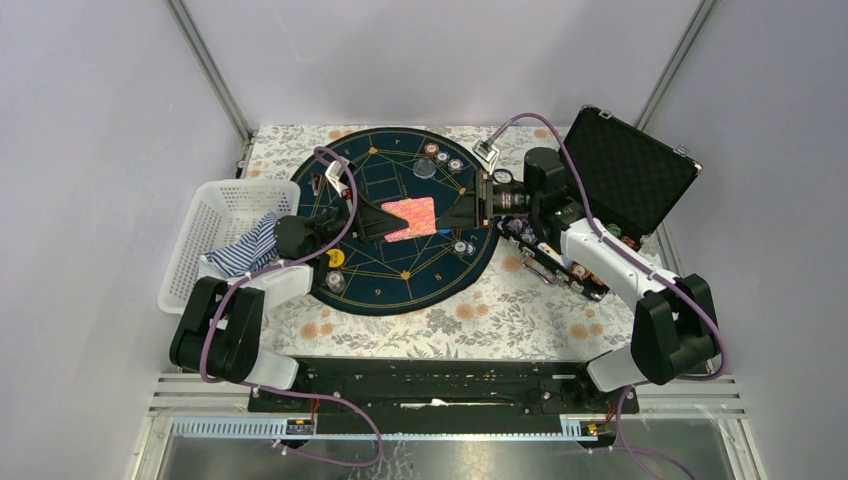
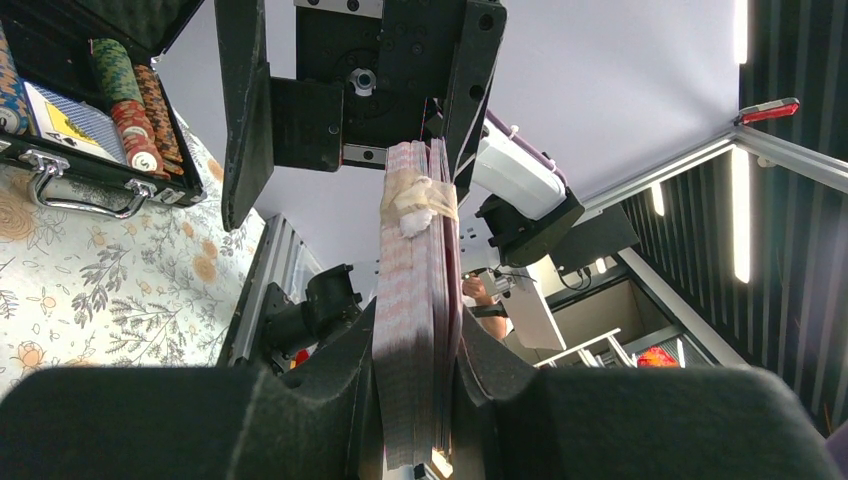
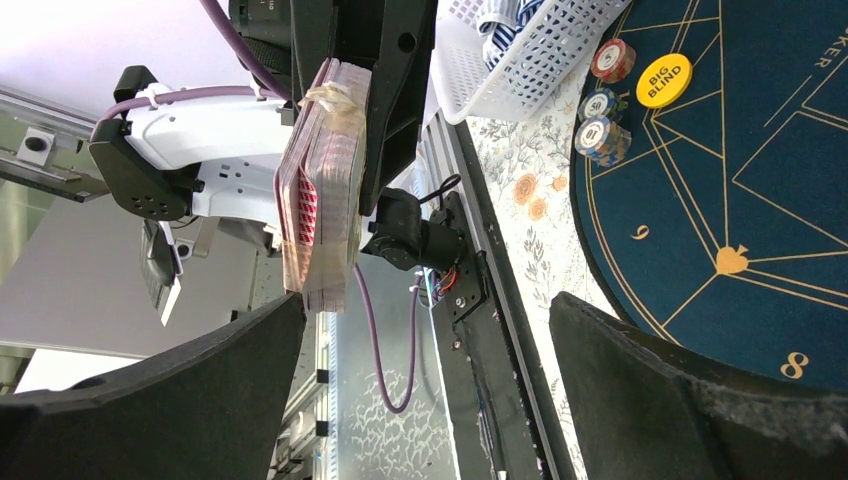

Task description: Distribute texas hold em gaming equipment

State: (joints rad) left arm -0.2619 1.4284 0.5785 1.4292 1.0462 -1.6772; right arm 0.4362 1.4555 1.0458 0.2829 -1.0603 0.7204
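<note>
Plain pale lavender-grey walls (image 1: 100, 150) enclose the work area on three sides, with aluminium posts (image 1: 212, 75) in the back corners. A floral tablecloth (image 1: 480, 325) covers the surface between them. Overhead, bright strip lights (image 2: 742, 215) run along a dark slatted ceiling (image 2: 800, 300).

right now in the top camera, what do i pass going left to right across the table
white basket → yellow button → left pincer → deck of cards → right pincer → open black case
</note>
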